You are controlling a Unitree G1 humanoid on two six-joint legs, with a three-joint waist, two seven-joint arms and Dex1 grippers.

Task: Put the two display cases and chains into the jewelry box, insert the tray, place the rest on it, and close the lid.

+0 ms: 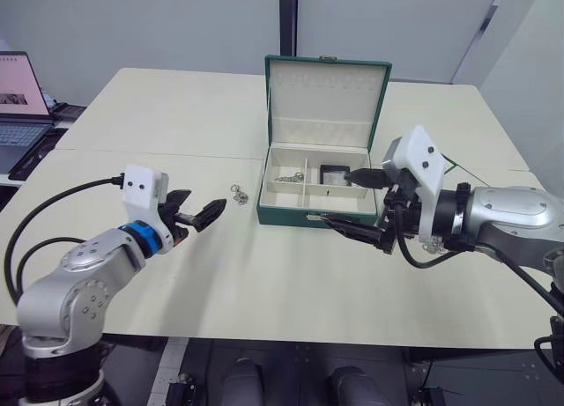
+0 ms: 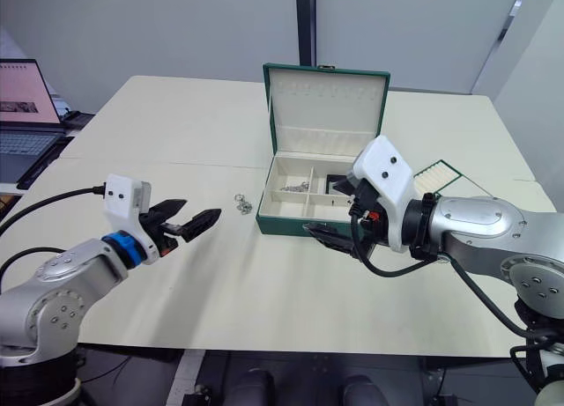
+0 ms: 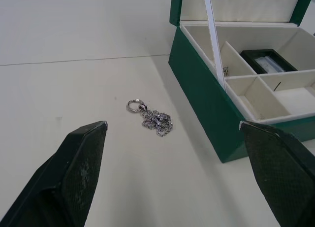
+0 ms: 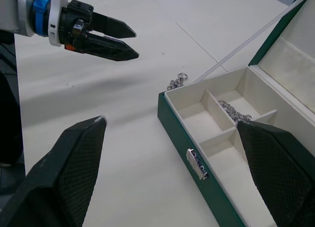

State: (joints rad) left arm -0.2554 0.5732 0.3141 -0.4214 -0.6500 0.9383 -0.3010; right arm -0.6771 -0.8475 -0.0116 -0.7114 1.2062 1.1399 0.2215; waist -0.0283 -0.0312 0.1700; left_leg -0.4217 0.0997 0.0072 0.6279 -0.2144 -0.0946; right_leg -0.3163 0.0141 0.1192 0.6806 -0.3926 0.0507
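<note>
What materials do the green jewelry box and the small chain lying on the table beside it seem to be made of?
The jewelry box looks covered in smooth, matte dark green leatherette, with a cream fabric-like lining and a shiny metal clasp. The chain looks like polished silvery metal: its links glint.

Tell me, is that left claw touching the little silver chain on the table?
Apart. The left wrist view shows bare table between the open left gripper and the chain.

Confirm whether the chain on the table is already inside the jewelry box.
No, the chain lies on the table, outside the jewelry box.
</note>
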